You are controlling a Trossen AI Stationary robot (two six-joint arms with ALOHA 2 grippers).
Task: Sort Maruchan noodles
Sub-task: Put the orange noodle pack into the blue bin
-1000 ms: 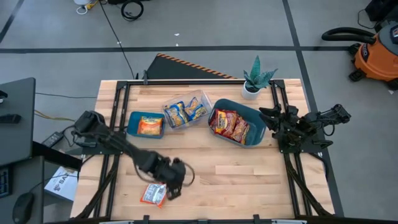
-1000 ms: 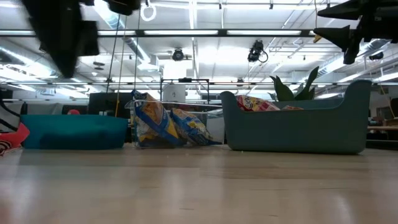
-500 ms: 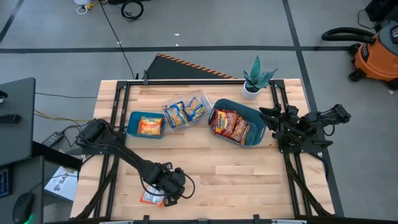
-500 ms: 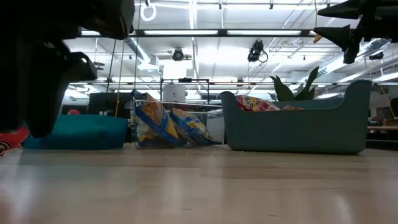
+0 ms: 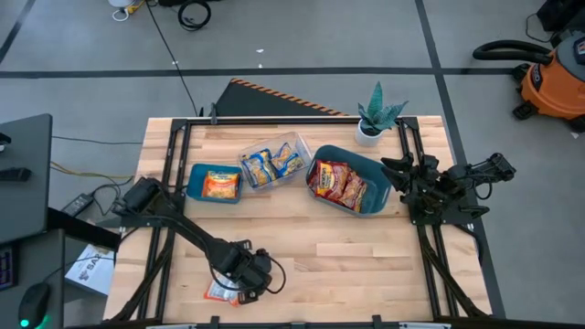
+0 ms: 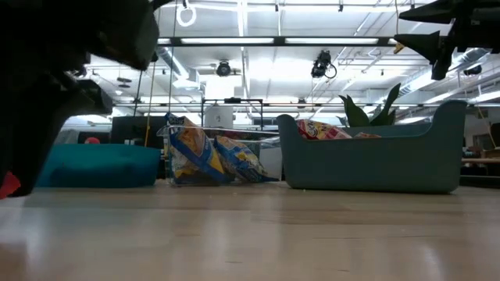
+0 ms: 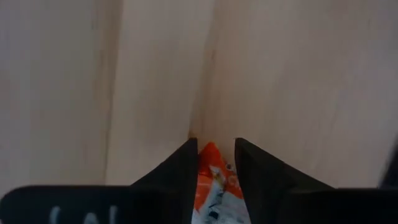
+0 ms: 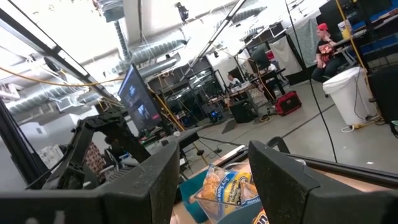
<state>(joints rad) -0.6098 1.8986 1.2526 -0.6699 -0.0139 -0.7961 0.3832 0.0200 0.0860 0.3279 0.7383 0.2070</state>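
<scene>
Packet (image 7: 211,180), orange-and-white, lies on counter (image 5: 366,256) near its front edge, well in front of small teal bin (image 5: 195,185); left gripper (image 7: 216,146) straddles it, fingers narrowly apart, not clamped. Right gripper (image 8: 211,158) open beside large teal bin (image 5: 379,174).

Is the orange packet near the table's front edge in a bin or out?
Out. The orange noodle packet lies flat on the bare wooden table, between the left gripper's fingers, far from both teal bins.
</scene>
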